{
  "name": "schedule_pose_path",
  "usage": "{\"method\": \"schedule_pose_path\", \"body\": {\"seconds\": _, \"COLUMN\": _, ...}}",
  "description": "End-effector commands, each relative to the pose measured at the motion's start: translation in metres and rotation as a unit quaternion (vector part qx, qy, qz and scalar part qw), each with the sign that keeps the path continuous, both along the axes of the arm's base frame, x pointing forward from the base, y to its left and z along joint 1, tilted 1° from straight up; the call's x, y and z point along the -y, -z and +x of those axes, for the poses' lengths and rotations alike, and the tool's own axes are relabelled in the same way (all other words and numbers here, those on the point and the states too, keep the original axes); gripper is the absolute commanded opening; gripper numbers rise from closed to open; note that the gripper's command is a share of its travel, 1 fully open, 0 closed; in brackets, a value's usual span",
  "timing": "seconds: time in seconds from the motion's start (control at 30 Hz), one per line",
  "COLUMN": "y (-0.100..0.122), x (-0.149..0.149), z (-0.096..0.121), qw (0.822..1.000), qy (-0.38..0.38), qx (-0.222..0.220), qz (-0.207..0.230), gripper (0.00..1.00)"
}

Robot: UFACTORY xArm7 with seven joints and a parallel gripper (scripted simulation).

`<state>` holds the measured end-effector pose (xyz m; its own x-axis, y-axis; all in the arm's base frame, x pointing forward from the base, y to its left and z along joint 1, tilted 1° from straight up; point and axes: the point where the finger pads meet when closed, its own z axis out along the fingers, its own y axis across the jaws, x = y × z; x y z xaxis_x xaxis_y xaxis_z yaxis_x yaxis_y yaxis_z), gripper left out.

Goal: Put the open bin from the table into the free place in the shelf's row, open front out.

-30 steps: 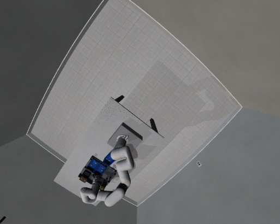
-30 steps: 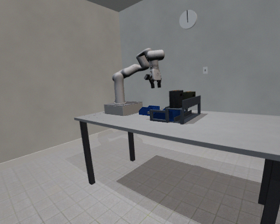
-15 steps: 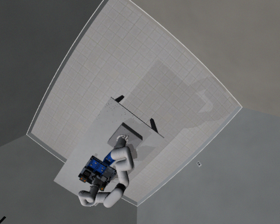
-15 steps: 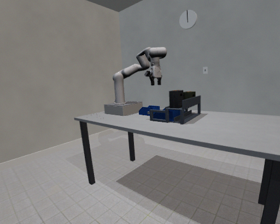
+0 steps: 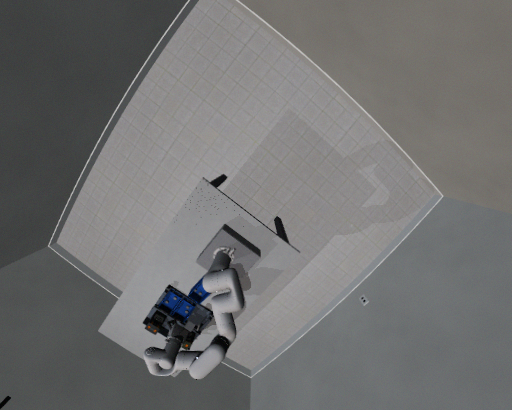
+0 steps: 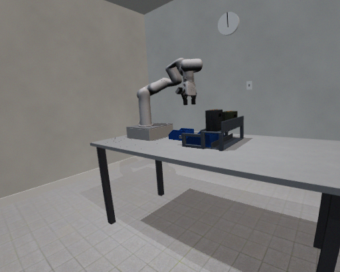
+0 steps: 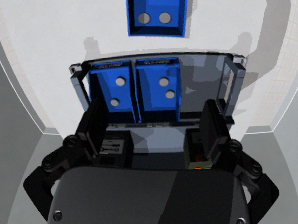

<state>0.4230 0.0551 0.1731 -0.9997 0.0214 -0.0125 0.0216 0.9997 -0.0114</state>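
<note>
Grey walls and a pale tiled floor surround my table, and the shelf on it is my landmark. My pincer is wide open with nothing between its fingers, hanging above the shelf's rear part.

The loose blue bin is on the table, apart from the shelf, on the side toward my pedestal. Round pale parts lie in it, so I judge it must be carried level to keep them there.

Within the shelf, two blue bins stand side by side, and the free place is next to them, at the row's end. Their matching direction suggests how mine should stand: open front out, rear end under the board. Dark boxes sit on the shelf's rear upper part, so low travel there could knock them.

I judge that reaching the loose bin comes first. Since the board roofs the rear, I expect to clear the lip, then slide the bin inward rather than drop it straight down.
</note>
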Motion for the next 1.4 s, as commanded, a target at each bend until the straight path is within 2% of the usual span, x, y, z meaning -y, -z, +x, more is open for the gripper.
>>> {"method": "schedule_pose_path", "body": {"seconds": 0.0, "y": 0.000, "x": 0.000, "z": 0.000, "qw": 1.000, "qy": 0.000, "qx": 0.001, "qz": 0.000, "gripper": 1.00}}
{"method": "schedule_pose_path", "body": {"seconds": 0.53, "y": 0.004, "x": 0.000, "z": 0.000, "qw": 1.000, "qy": 0.000, "qx": 0.001, "qz": 0.000, "gripper": 1.00}}
{"method": "schedule_pose_path", "body": {"seconds": 0.7, "y": 0.004, "x": 0.028, "z": -0.047, "qw": 1.000, "qy": 0.000, "qx": 0.001, "qz": 0.000, "gripper": 1.00}}
{"method": "schedule_pose_path", "body": {"seconds": 1.1, "y": 0.004, "x": 0.028, "z": -0.047, "qw": 1.000, "qy": 0.000, "qx": 0.001, "qz": 0.000, "gripper": 1.00}}
{"method": "schedule_pose_path", "body": {"seconds": 1.27, "y": 0.004, "x": 0.055, "z": -0.092, "qw": 1.000, "qy": 0.000, "qx": 0.001, "qz": 0.000, "gripper": 1.00}}
{"method": "schedule_pose_path", "body": {"seconds": 1.37, "y": 0.004, "x": 0.055, "z": -0.092, "qw": 1.000, "qy": 0.000, "qx": 0.001, "qz": 0.000, "gripper": 1.00}}
